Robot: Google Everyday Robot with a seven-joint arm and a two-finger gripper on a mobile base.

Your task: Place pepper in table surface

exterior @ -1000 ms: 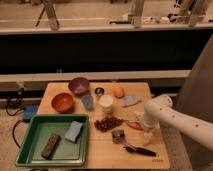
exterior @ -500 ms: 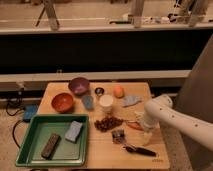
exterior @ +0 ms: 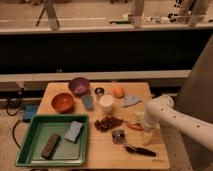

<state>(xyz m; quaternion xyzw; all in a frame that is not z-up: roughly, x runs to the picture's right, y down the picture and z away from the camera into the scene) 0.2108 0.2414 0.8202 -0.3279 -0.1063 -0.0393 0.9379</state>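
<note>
One pepper (exterior: pixel 133 126), slim and orange-red, lies on the counter (exterior: pixel 95 155) near its right edge, about halfway between the far and near edges. The one gripper (exterior: pixel 142 124) sits at the pepper's right-hand end, at the tip of a white arm reaching in across the right edge. Its jaws are spread, and I cannot tell whether they touch the pepper. Two bowls stand toward the far left corner: one purple bowl (exterior: pixel 79 85) and one orange-red bowl (exterior: pixel 63 102) nearer the left edge. One white cup (exterior: pixel 105 103) stands mid-counter, with one round orange fruit (exterior: pixel 118 92) beyond it and one brown heap (exterior: pixel 107 123) in front of it. One grey-blue cloth (exterior: pixel 131 101) lies between the fruit and the arm. One black-handled tool (exterior: pixel 141 150) lies by the near right corner. One green tray (exterior: pixel 70 151) fills the near left corner and holds two things: one dark bar (exterior: pixel 50 145) and one blue-grey sponge (exterior: pixel 74 131)
</note>
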